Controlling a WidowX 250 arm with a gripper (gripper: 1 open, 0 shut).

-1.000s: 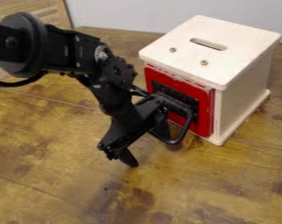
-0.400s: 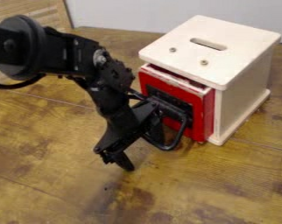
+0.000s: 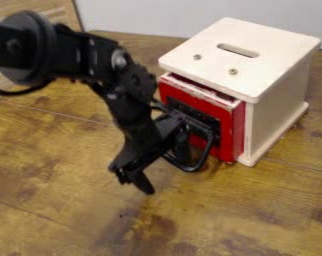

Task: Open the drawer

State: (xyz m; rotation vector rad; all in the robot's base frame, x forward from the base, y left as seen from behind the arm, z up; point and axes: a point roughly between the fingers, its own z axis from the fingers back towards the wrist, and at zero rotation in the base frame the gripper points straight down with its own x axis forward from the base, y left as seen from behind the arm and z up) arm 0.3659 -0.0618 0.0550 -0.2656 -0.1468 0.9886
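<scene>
Black arm over wooden desk (image 3: 44, 200), red drawer (image 3: 197, 115) at right.
Pincer (image 3: 148, 165) angled steeply down at the drawer's black loop handle (image 3: 193, 150), fingers apart; grip unclear. Drawer sits part-way out of cream cabinet (image 3: 264, 70).

Black arm reaches in from left, elbow high, wrist angled steeply down; gripper (image 3: 153, 160) jaws spread wide.

Tool (image 3: 153, 150) left of drawer (image 3: 204, 112)
</scene>
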